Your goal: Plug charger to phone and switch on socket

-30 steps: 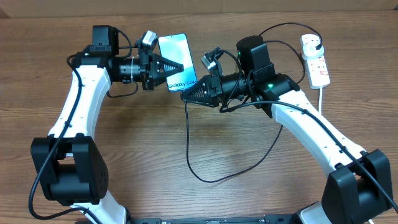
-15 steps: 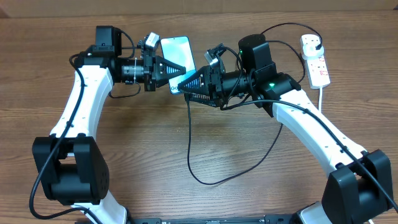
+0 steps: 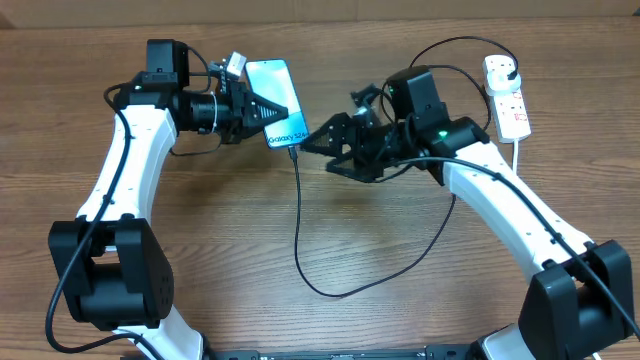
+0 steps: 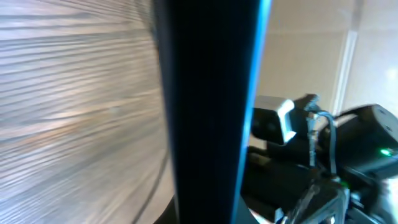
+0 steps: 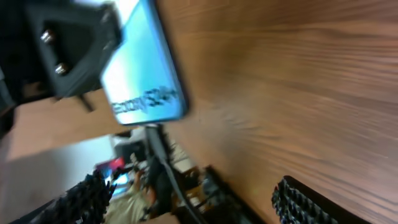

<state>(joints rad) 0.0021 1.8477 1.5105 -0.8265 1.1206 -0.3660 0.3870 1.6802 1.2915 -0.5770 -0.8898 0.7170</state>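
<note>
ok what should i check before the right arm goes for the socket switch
1. charger tip in phone: ok, the cable leaves its bottom edge.
2. left gripper shut on phone: ok.
3. right gripper open, not gripping the cable: ok.
4. plug in socket: ok.
5. socket switch position: cannot tell, too small.

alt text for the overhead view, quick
The left tool holds the phone, with the tip of the looping black charger at the phone's lower edge. The right tool stands open just beside that tip, and the white socket lies at top right.
</note>
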